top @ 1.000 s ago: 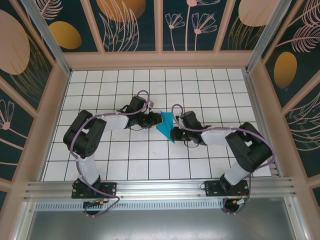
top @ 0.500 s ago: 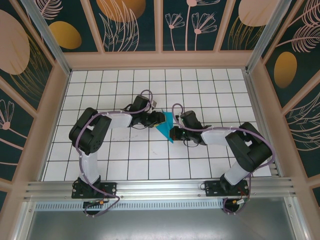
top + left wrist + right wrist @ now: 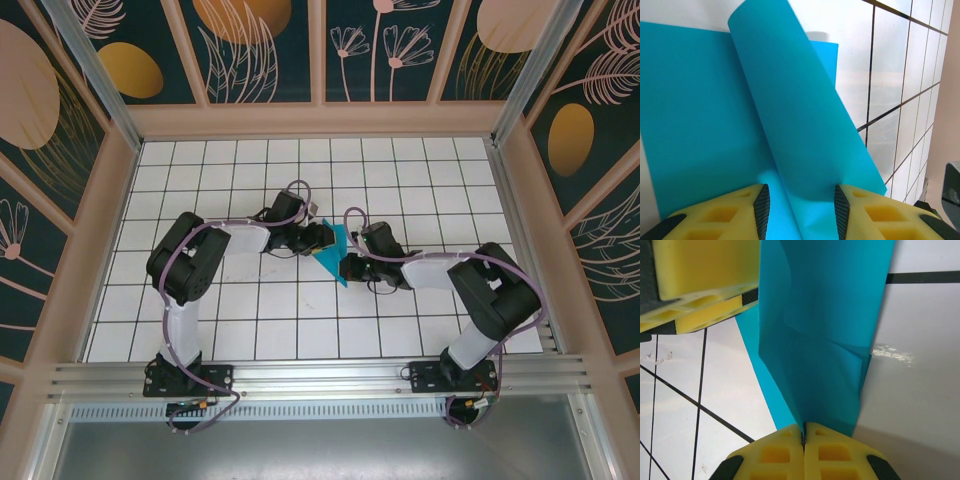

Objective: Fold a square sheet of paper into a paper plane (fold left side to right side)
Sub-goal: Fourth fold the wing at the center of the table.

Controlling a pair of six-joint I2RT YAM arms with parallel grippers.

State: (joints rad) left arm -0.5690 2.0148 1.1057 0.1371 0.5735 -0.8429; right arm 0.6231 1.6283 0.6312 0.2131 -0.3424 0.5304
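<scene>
The square sheet of paper (image 3: 332, 256) is a creased teal wedge at the middle of the tiled table, between my two grippers. In the left wrist view a long flap of the paper (image 3: 800, 115) curls up off the flat layer and runs between my left gripper's (image 3: 801, 212) yellow fingers (image 3: 730, 215), which stand apart around it. My left gripper (image 3: 322, 238) sits at the wedge's upper left edge. My right gripper (image 3: 803, 432) is shut on the narrow lower tip of the paper (image 3: 820, 340); it lies at the wedge's right side (image 3: 348, 266).
The white grid table (image 3: 300, 320) is ringed by a wooden frame with patterned walls (image 3: 320, 120). The left gripper's yellow finger (image 3: 705, 275) shows close above the paper in the right wrist view. Both arms reach inward from the near rail (image 3: 320, 375).
The left gripper has slid a little to the right onto the paper and its arm has swung inward. The right gripper and the paper's tip have stayed put.
</scene>
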